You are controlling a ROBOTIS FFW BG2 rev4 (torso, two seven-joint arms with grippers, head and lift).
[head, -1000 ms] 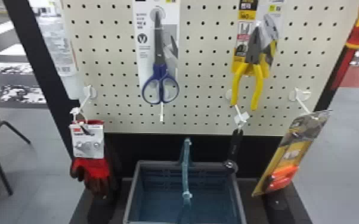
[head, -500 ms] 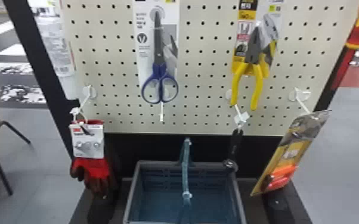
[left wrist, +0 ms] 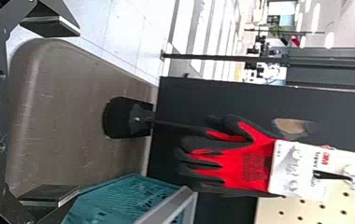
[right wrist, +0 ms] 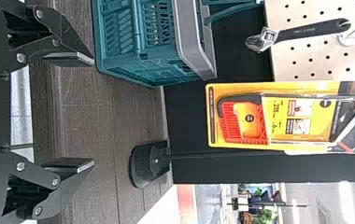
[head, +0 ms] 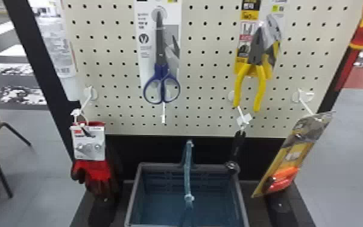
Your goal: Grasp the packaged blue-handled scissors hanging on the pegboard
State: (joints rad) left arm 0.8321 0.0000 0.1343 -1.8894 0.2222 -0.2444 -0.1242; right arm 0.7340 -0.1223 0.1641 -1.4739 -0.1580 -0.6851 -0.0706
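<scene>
Plainly, pegboard [head: 209, 71] shows between scissors [head: 161, 65] and pliers [head: 255, 62]

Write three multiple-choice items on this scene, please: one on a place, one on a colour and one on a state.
1. In the head view, on which side of the pliers do the scissors hang?
A. Right
B. Left
C. Straight below

2. What colour are the pliers' handles?
A. Green
B. White
C. Yellow

3. How is the right gripper?
A. Open and empty
B. Shut on a wrench
C. Shut on a glove

Answers:
1 B: on the pegboard, the scissors hang left of centre, the pliers right of it.
2 C: both handles show plain yellow.
3 A: its fingers stand wide apart with nothing gripped between them.
</scene>
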